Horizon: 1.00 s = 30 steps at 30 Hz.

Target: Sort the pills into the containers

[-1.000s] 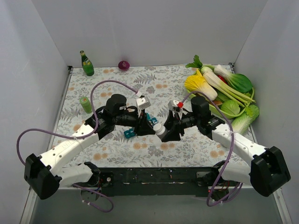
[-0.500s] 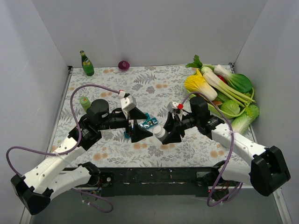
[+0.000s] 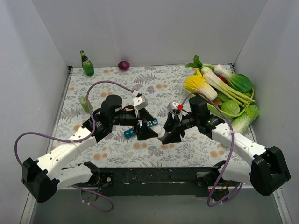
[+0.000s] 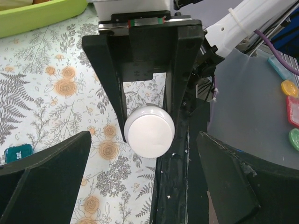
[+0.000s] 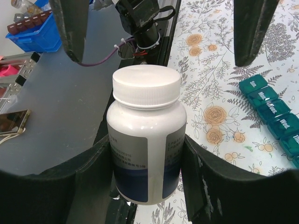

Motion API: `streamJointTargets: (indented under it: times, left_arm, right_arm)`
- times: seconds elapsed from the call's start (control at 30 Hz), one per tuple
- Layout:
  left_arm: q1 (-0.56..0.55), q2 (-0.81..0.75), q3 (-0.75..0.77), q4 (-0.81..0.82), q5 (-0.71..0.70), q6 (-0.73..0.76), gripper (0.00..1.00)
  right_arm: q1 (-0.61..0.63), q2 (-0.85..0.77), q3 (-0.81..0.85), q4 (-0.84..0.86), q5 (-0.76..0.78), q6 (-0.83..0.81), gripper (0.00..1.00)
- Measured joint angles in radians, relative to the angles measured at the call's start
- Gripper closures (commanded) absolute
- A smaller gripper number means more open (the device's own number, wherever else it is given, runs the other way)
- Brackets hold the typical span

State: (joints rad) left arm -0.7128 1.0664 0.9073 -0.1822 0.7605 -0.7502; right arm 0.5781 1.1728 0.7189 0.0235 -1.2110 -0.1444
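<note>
containers (image 3: 129,133) partly hidden by left gripper (image 3: 144,132); bottle (image 5: 145,135) label unreadable

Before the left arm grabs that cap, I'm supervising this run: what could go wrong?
The left tool is open, facing the capped bottle in the right tool; an off-centre closing could twist it loose. Some organiser lids look shut, so poured pills might scatter.
</note>
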Motion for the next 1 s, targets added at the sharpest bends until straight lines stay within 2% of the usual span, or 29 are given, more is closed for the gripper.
streamJointTargets:
  times: [0.2,0.33,0.43,0.47,0.6,0.67,0.73,0.83,1.0]
  left_arm:
    - [-0.015,0.010,0.000,0.034,0.038,0.021,0.02]
    - [-0.038,0.044,0.000,0.037,0.039,0.024,0.05]
    - [-0.055,0.075,0.000,0.032,0.032,0.029,0.16]
    - [-0.060,0.084,0.001,0.029,0.028,0.029,0.26]
    - [-0.072,0.113,0.021,0.005,0.013,0.042,0.46]
    - [-0.075,0.124,0.034,-0.005,0.011,0.049,0.44]
    - [-0.076,0.128,0.042,-0.018,0.006,0.051,0.36]
    - [-0.077,0.126,0.044,-0.028,-0.004,0.053,0.31]
    - [-0.077,0.101,0.044,-0.049,-0.026,0.046,0.30]
  right_arm:
    - [0.000,0.000,0.005,-0.002,0.000,-0.012,0.99]
    - [0.000,-0.001,0.005,-0.002,0.000,-0.013,0.99]
    - [0.000,-0.002,0.005,-0.002,0.001,-0.013,0.99]
    - [0.000,-0.002,0.005,-0.002,0.001,-0.013,0.99]
    - [0.000,-0.002,0.005,-0.002,0.003,-0.013,0.99]
    - [0.000,-0.002,0.005,-0.003,0.005,-0.013,0.99]
    - [0.000,-0.002,0.005,-0.004,0.010,-0.013,0.99]
    - [-0.001,-0.002,0.005,-0.006,0.009,-0.013,0.99]
    - [-0.001,-0.002,0.005,-0.008,0.009,-0.013,0.99]
